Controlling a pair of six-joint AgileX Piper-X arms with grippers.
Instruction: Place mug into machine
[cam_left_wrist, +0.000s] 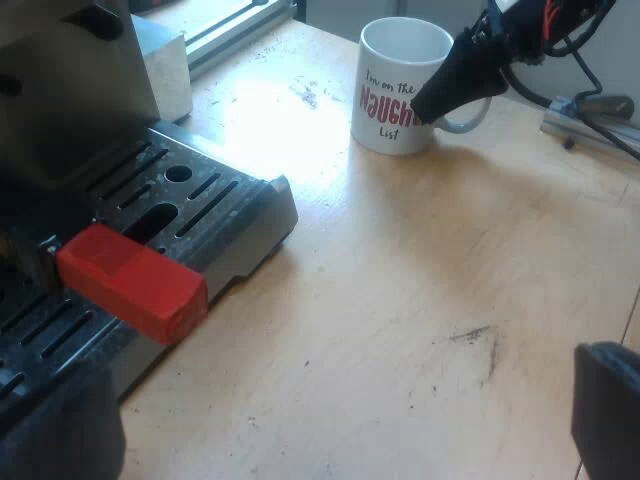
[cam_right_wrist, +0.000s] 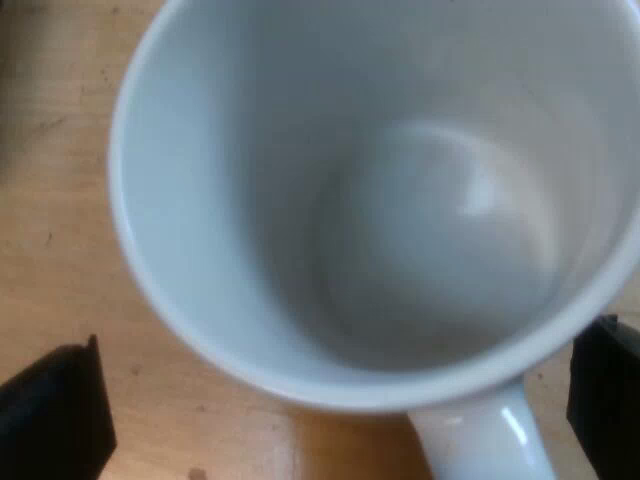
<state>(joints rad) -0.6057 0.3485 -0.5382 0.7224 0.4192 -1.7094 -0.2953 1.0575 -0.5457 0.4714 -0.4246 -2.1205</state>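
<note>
A white mug (cam_left_wrist: 398, 88) with red lettering stands upright on the wooden table (cam_left_wrist: 400, 300), some way off from the espresso machine's slotted drip tray (cam_left_wrist: 205, 205). The other arm's gripper (cam_left_wrist: 462, 72) is down at the mug's handle. Looking straight down in the right wrist view, the mug (cam_right_wrist: 400, 230) is empty, and my right gripper (cam_right_wrist: 330, 410) is open with the mug's handle (cam_right_wrist: 490, 440) between its spread fingers, not touched by either. My left gripper (cam_left_wrist: 335, 420) is open above bare table, holding nothing. The holder's red handle end (cam_left_wrist: 132, 283) juts out over the tray.
A metal block (cam_left_wrist: 165, 65) stands beside the machine near a window rail. A grey metal bracket (cam_left_wrist: 590, 120) lies on the table beyond the mug. Bare wood stretches between the mug and the drip tray.
</note>
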